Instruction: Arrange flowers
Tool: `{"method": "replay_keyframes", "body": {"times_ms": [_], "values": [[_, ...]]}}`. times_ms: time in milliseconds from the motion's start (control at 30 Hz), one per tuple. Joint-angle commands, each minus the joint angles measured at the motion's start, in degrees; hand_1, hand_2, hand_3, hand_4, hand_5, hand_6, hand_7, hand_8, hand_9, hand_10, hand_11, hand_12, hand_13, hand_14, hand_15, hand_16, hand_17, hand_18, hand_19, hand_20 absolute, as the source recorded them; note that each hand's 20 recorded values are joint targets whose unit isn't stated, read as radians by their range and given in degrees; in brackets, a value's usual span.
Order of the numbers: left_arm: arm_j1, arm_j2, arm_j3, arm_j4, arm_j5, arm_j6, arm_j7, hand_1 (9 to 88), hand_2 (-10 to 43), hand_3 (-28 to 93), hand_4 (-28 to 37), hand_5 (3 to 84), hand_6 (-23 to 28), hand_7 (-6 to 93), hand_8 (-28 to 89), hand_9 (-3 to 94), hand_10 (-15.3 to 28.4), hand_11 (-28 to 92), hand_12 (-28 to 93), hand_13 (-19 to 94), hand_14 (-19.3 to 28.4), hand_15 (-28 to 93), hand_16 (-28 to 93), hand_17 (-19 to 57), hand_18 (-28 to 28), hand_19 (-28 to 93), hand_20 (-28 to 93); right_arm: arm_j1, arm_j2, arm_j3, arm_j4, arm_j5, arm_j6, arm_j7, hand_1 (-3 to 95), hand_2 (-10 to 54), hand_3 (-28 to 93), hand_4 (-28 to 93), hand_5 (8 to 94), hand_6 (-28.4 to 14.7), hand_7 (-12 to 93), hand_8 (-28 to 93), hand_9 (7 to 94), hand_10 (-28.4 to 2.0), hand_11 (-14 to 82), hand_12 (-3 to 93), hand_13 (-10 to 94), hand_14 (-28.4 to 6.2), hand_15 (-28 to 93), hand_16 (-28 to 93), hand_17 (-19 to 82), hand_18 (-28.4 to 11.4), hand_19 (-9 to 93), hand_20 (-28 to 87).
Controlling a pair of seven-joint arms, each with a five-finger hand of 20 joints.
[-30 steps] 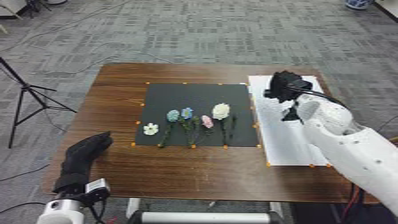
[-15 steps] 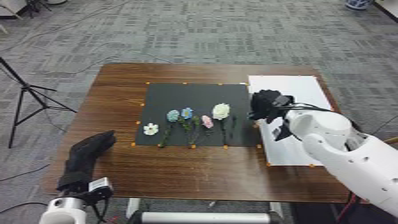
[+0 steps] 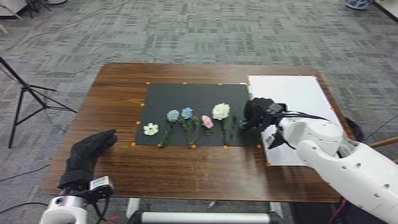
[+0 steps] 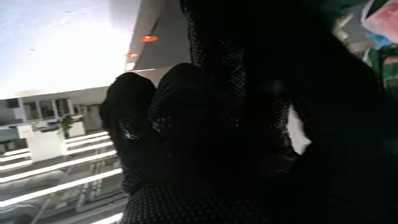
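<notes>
In the head view, my right hand (image 3: 258,113) is over the black mat's right edge, beside the flowers, nearly closed. On the black mat (image 3: 195,95) lie a small white flower (image 3: 151,129), two blue flowers (image 3: 173,115), a pink flower (image 3: 207,121) and a large white flower (image 3: 221,110), stems towards the robot. A thin green stem (image 3: 234,127) lies right of them. My left hand (image 3: 87,152) hovers partly open over the table's left. In the right wrist view, my right hand (image 4: 204,120) has a pink flower (image 4: 384,19) beyond it.
A white board (image 3: 289,92) lies right of the mat on the brown table (image 3: 160,172), partly under my right arm. Small orange markers line both. A black tripod (image 3: 27,90) stands on the floor at the left.
My right hand has moved left from over the white board to the mat's right edge, and slightly nearer the robot. The left hand has shifted slightly; the flowers lie as before.
</notes>
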Motion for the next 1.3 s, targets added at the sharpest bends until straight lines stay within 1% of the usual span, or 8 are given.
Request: {"method": "replay_keyframes", "body": {"times_ms": [33,500,767,833,900,1033,1167,1300], "values": [[0.1,-0.46,-0.03,0.20,0.59,-1.78,-0.99,27.1,2.3,70,-25.2,50.5,2.5,17.5,-9,49.2,13.8,21,11,35,16.3,18,1,1.7,13.5,13,17,-0.2,-0.6,2.1,-0.1,1.1,-2.2,0.1,36.6,-9.5,66,-17,69.1,-1.4,21,-8,78.2,-11.3,22.8,22.5,84,-4.0,66,36,57,-17.1,93,60],[0.9,-0.40,-0.76,-0.14,0.77,-2.14,-1.21,27.3,1.5,70,-24.9,50.2,2.6,17.4,-9,48.7,13.7,21,11,35,16.2,18,1,1.4,13.7,13,17,-4.5,0.4,15.8,-4.6,-4.8,-17.0,-0.4,30.1,-9.5,65,-17,55.1,-3.6,14,-6,61.8,-15.7,9.6,18.7,77,-7.4,63,34,50,-18.9,92,56],[1.4,-0.10,-1.19,-0.23,1.38,-1.88,-1.02,27.4,1.0,69,-24.7,50.2,2.6,17.3,-9,48.6,13.7,21,11,35,16.2,17,1,2.1,13.0,12,16,-21.6,-9.1,43.3,-9.0,13.4,-11.7,-5.8,25.2,-9.5,69,-18,47.9,-3.5,13,-6,47.5,-16.5,6.2,19.7,50,-17.4,29,27,21,-21.7,49,42],[0.6,0.50,-0.43,0.08,0.86,-0.27,1.11,27.6,1.0,69,-24.8,50.2,2.5,17.4,-9,48.6,13.8,21,11,35,16.1,17,1,2.6,12.5,11,16,-25.5,-13.6,48.2,-10.2,24.5,-10.6,-6.7,22.3,-6.6,68,-18,46.3,-3.2,13,-7,44.5,-16.3,5.5,19.7,45,-17.7,19,29,18,-20.0,39,37],[-1.2,1.47,2.07,0.86,-0.21,4.50,6.34,27.8,1.2,69,-24.8,51.2,2.1,17.9,-9,49.5,13.8,21,11,36,16.1,17,1,3.2,11.8,10,15,-29.0,-19.1,52.7,-11.1,34.7,-12.0,-9.0,20.7,-3.1,67,-17,45.9,-3.3,13,-7,43.8,-16.4,5.3,19.5,43,-17.8,14,30,19,-19.2,32,34],[-3.0,2.48,3.46,0.53,-1.24,8.14,10.36,28.9,1.5,71,-24.8,54.1,1.7,20.2,-10,53.0,14.1,22,11,38,15.5,17,0,5.3,9.7,7,14,-35.0,-30.5,58.6,-13.4,47.1,-13.1,-10.8,19.3,0.0,66,-16,44.6,-3.2,11,-6,42.9,-16.1,4.9,18.9,40,-18.2,11,31,19,-18.4,25,32],[-5.9,2.74,4.88,0.19,-1.97,8.39,12.09,28.9,1.6,71,-25.1,54.4,1.7,20.4,-10,53.7,14.1,22,11,39,14.6,16,-1,6.6,7.9,6,14,-40.7,-38.0,58.3,-15.5,54.3,-4.2,-15.3,15.1,1.5,68,-16,43.4,-2.6,11,-6,41.1,-15.5,4.4,17.8,35,-17.9,9,29,17,-18.4,18,30],[-7.4,3.53,5.85,-0.56,-0.03,6.22,12.47,28.8,1.6,71,-25.4,54.2,1.8,20.3,-11,53.4,14.2,22,10,38,13.8,13,-2,7.5,6.9,5,14,-44.3,-38.3,55.0,-15.8,65.1,2.1,-18.2,10.9,2.3,70,-16,42.7,-2.1,10,-6,40.5,-15.2,4.3,16.8,33,-16.8,7,27,18,-17.8,13,28]]}}
